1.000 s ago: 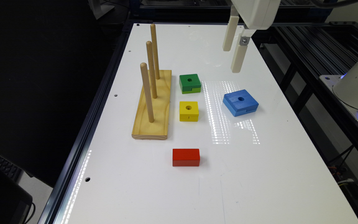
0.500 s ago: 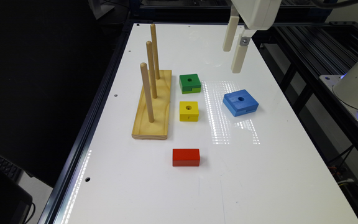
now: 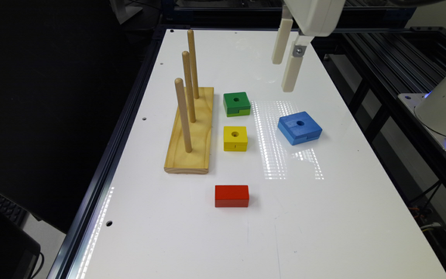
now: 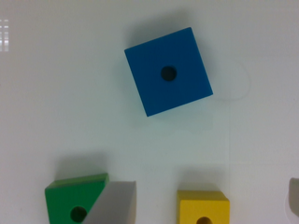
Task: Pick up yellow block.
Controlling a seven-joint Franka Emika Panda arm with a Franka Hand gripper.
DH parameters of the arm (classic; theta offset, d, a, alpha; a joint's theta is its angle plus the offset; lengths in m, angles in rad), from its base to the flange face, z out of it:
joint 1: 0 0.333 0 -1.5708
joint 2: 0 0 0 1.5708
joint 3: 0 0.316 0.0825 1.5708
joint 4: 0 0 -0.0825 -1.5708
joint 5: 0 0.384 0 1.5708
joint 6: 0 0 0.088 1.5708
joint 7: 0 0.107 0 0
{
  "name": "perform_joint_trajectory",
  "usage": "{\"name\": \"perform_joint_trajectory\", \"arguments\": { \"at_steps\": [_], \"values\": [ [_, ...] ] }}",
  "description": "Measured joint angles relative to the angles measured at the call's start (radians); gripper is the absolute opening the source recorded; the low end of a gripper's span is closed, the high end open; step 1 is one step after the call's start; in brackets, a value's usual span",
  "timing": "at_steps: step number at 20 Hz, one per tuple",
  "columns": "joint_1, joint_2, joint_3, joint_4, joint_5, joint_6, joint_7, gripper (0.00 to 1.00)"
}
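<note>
Hanging high at the exterior view's upper right, the gripper [image 3: 287,69] holds its fingers spread, empty. The yellow block [image 3: 235,138] sits mid-frame, beside the peg board [image 3: 198,131], between green block [image 3: 236,104] and red block [image 3: 231,195]. The wrist view shows the blue block [image 4: 168,71] from above.

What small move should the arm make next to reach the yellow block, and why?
Probably move the end effector across toward the peg board and then down over the yellow block. It hangs high above the table, nearer the blue block, with its fingers apart and nothing held; the yellow block sits free beside the green block.
</note>
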Motion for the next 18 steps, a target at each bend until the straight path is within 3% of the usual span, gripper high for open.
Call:
{"name": "perform_joint_trajectory", "arguments": {
  "at_steps": [11, 18],
  "values": [
    [-0.013, 0.108, 0.000, 0.111, -0.0004, 0.000, 0.000, 1.00],
    [-0.014, 0.126, 0.000, 0.126, -0.0005, 0.000, 0.000, 1.00]
  ]
}}
